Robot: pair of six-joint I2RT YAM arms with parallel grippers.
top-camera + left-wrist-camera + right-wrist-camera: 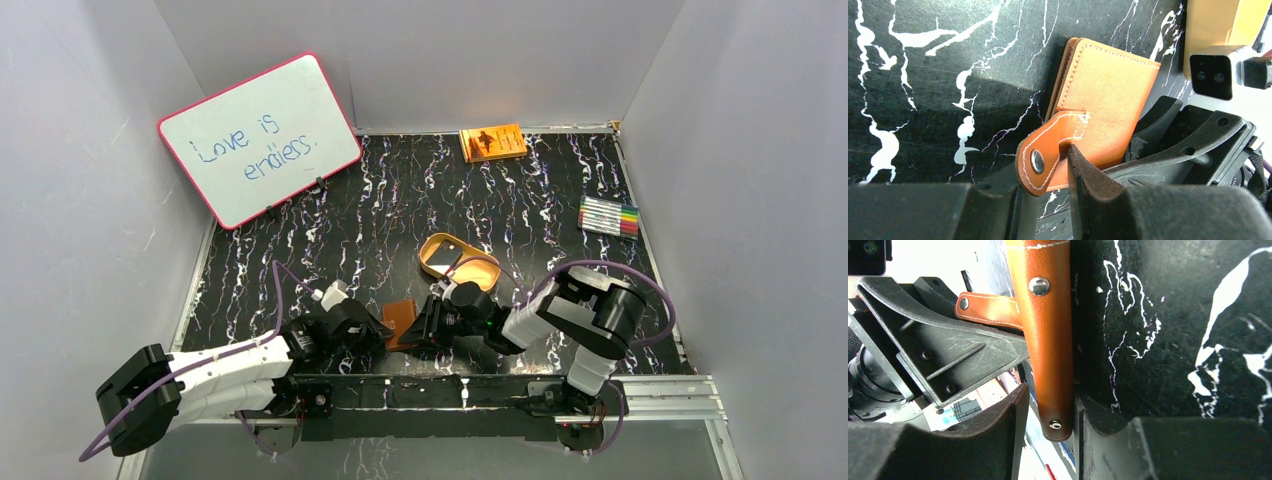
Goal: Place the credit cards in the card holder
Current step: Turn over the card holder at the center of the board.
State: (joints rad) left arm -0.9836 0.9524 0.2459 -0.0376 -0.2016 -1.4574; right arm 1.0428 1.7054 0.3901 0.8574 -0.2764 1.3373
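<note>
The left fingers (1045, 167) are pinched shut on the strap (1053, 140) of the wallet (1108, 95). The strap is a short tab with a metal snap stud. One finger sits under it and the other presses on its inner edge.

The right fingers (1050, 400) straddle the end of one leather flap of the wallet. One finger lies against the flap. The other sits just beside it with a thin gap showing, so they are parted and not clamped on it.

The wallet is brown leather with white stitching. It sits between the two arms, near the front edge of the bench (400, 210), which is black with white veining. I cannot tell whether its lower edge rests on the bench.

Just behind the right arm is a tan oval tray (440, 255) with something pale grey in it, too small to make out. Farther back, an orange book (492, 142) lies by the rear wall. A pack of markers (608, 215) lies at the right edge. A pink-rimmed whiteboard (258, 138) leans in the back left corner, reading "Love is endless."
</note>
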